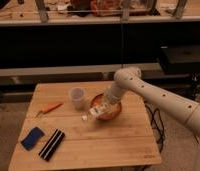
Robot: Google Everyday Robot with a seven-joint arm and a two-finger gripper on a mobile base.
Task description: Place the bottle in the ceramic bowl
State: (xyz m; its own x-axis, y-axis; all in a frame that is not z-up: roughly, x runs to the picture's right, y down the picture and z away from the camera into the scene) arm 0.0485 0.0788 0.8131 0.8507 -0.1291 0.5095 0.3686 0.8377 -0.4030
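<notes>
The ceramic bowl [111, 112], orange-brown and shallow, sits right of the table's centre. The white arm reaches down from the right, and my gripper [104, 107] hangs over the bowl's left half. It is shut on the bottle [94, 113], a small whitish bottle lying tilted, nearly on its side. The bottle's free end pokes out left past the bowl's near-left rim. The arm's wrist hides much of the bowl's inside.
A translucent plastic cup [77, 98] stands just left of the bowl. An orange stick-like item [49, 107] lies at the left. A blue pad [32, 138] and a black striped block [51, 144] lie near the wooden table's [108, 145] front-left corner. Dark shelving stands behind.
</notes>
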